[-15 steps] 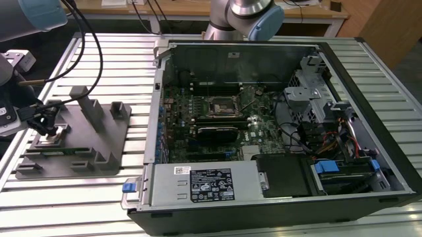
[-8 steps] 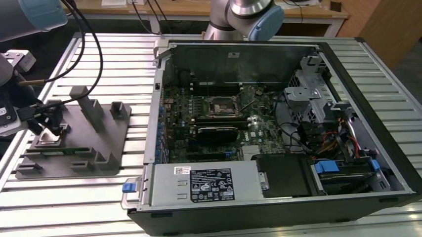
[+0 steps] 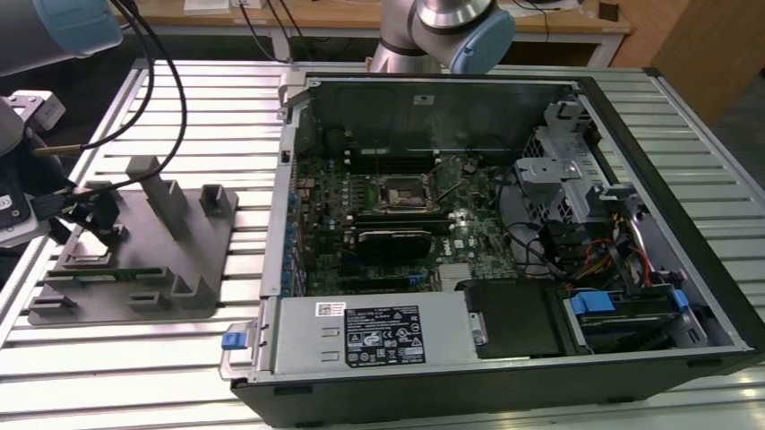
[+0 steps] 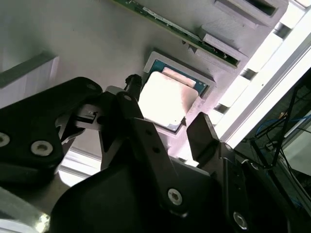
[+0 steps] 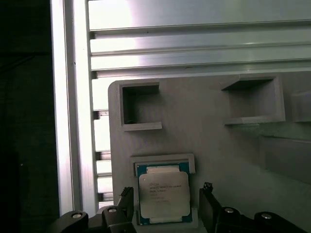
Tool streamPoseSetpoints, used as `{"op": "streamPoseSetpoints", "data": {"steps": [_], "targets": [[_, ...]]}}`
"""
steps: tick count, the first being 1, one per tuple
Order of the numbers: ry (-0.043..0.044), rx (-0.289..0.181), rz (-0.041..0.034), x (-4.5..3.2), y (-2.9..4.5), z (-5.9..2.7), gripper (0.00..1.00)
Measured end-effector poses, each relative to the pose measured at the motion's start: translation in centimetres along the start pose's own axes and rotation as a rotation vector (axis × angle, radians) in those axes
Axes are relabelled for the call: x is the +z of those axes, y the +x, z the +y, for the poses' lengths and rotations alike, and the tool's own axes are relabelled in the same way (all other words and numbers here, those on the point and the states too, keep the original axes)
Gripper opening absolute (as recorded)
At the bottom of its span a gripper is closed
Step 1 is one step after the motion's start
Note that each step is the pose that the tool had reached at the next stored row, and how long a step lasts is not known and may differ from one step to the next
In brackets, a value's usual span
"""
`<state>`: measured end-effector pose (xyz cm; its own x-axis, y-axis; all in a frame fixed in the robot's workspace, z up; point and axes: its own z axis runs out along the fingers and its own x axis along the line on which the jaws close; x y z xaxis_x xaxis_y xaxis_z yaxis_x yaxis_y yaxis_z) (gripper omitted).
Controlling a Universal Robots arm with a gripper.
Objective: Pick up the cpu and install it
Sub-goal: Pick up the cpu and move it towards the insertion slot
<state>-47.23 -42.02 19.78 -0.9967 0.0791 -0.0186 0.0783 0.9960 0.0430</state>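
Observation:
The cpu (image 5: 164, 195) (image 4: 167, 99), a small silver square chip, lies in a shallow recess of the grey tray (image 5: 204, 131) (image 4: 73, 39). My gripper (image 5: 166, 206) (image 4: 167, 109) hangs over it, open. One black finger (image 5: 127, 201) stands on one side of the chip and the other on the opposite side, each with a small gap to it. In the exterior view the gripper (image 3: 86, 219) is low over the tray (image 3: 197, 269) at that view's left. The open computer case (image 3: 669, 206) lies at that view's right, with the square socket (image 3: 404, 191) on its motherboard.
Upright grey blocks (image 3: 156, 193) rise from the tray close beside the gripper. A slotted aluminium table (image 3: 132, 358) carries the tray and the case. The case holds a black rectangular component (image 3: 400, 240), cable bundles (image 3: 597, 260) and a power supply (image 3: 382, 331). Black cables (image 3: 167, 81) hang above the tray.

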Motion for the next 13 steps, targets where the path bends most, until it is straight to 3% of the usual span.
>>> {"op": "streamPoseSetpoints", "data": {"steps": [13], "targets": [[-0.0052, -0.046, 0.0025, 0.8, 0.01, -0.04, 0.65]]}}
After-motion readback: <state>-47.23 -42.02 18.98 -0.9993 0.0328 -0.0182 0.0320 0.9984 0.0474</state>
